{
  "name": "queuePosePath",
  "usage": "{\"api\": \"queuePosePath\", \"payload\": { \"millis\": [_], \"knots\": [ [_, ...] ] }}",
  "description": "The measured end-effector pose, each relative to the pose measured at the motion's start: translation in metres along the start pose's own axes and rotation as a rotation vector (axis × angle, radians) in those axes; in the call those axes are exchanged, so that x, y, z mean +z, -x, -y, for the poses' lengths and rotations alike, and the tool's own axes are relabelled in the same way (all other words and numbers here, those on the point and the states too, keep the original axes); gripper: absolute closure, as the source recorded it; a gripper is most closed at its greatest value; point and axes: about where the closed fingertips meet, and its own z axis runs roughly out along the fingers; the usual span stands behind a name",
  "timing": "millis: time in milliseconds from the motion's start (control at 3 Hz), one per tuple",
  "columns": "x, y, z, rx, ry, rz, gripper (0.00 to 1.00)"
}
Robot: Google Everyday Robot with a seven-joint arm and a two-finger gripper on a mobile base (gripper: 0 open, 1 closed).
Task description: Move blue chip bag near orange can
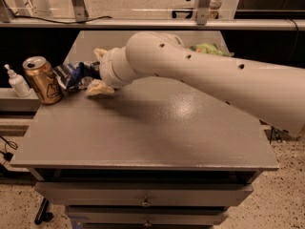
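The blue chip bag (71, 75) is seen lying crumpled on the grey desk (152, 137), at its far left corner, just beside the orange can (43, 80). Whether the two are touching cannot be made out. The can stands upright, very near the desk's left edge. The hand (96, 72) is placed at the right end of the bag, low over the desk, at the tip of the thick white arm (200, 75) that is stretched in from the right. The hand is open and the bag has been let go.

The task is judged to be almost done, since the bag is already close to the can; only the pulling away seems to be left.

Several things could go wrong from here. If the bag were pushed further left, the can could be knocked over or shoved off the edge, towards the small white pump bottle (18, 82) that is seen just beyond it. If the arm were drawn back while the foil was caught, the bag could be dragged away from the can. The green chip bag (209, 49) behind the arm could be brushed by a wide swing.
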Motion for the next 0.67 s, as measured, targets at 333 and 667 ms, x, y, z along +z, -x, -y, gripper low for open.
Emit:
{"api": "queuePosePath", "payload": {
  "millis": [333, 667],
  "knots": [
    [-0.0026, 0.0028, 0.0025, 0.000, 0.000, 0.000, 0.00],
    [-0.0039, 0.0042, 0.0038, 0.000, 0.000, 0.000, 0.00]
  ]
}}
